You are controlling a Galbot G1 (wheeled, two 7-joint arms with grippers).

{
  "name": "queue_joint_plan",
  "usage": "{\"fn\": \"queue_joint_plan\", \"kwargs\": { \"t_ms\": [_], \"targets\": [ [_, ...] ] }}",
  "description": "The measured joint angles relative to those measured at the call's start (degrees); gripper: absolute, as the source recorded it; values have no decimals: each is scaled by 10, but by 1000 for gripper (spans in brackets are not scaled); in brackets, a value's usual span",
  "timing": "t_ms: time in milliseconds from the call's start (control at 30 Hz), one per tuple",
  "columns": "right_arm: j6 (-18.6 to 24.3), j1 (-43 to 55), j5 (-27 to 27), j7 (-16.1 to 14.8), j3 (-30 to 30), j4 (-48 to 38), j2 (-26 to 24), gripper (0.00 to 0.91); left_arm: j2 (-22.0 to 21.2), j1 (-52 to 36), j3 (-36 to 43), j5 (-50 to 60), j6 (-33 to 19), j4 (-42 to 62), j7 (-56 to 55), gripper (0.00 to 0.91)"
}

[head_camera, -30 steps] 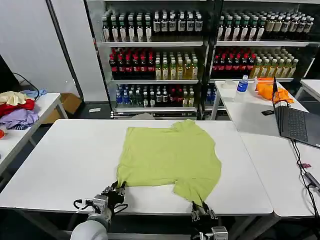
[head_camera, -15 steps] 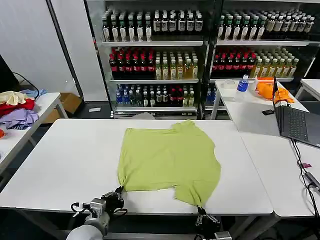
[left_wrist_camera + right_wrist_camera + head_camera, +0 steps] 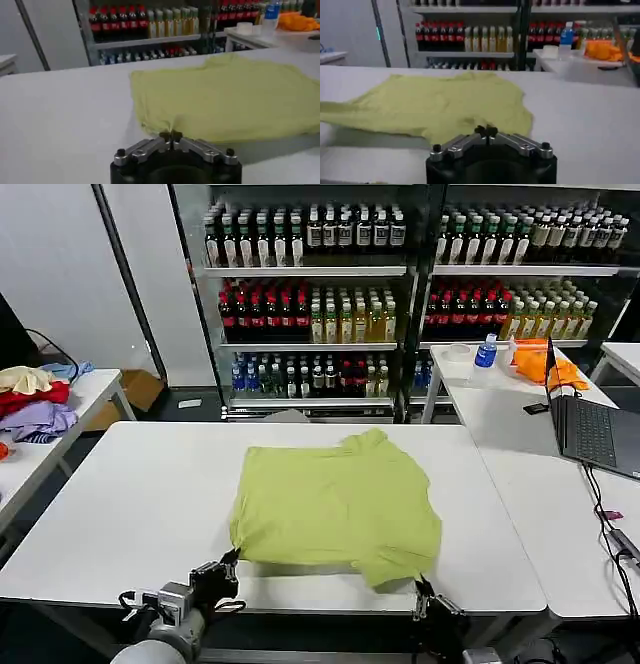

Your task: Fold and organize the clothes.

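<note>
A lime-green short-sleeved cotton T-shirt (image 3: 337,502) lies spread on the white rectangular table (image 3: 130,504), its plain side up, reaching from close to the far edge down almost to the near edge. The left gripper (image 3: 226,565) sits at that near edge with its fingers pinched together on the shirt's near-left corner; in the left wrist view the cloth (image 3: 225,95) puckers right where the closed fingertips of the left gripper (image 3: 170,135) meet. The right gripper (image 3: 424,586) is at the near-right corner, its fingers likewise closed tight on the fabric, and the right wrist view shows the shirt (image 3: 435,105) drawn into the right gripper (image 3: 486,131). Behind the table stand glass-fronted shelves (image 3: 310,272) packed with rows of bottled drinks, dark, red and yellow. On a side table to the right rest an open black laptop (image 3: 585,424) and a bright orange cloth (image 3: 535,364).
</note>
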Motion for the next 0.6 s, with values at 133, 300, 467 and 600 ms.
{"fn": "queue_joint_plan", "kwargs": {
  "t_ms": [133,300,467,600],
  "targets": [
    [1,32,12,-1,3,-16,-14,0,4,-17,6,-6,-2,9,2,20],
    [0,82,24,-1,-2,-40,-32,0,4,-51,20,-11,-2,33,3,20],
    [-1,134,34,0,-10,-68,-47,0,4,-91,35,-16,-2,63,5,20],
    [-1,175,37,-3,-20,-91,-58,0,2,-120,45,-17,-2,85,7,20]
  ]
}}
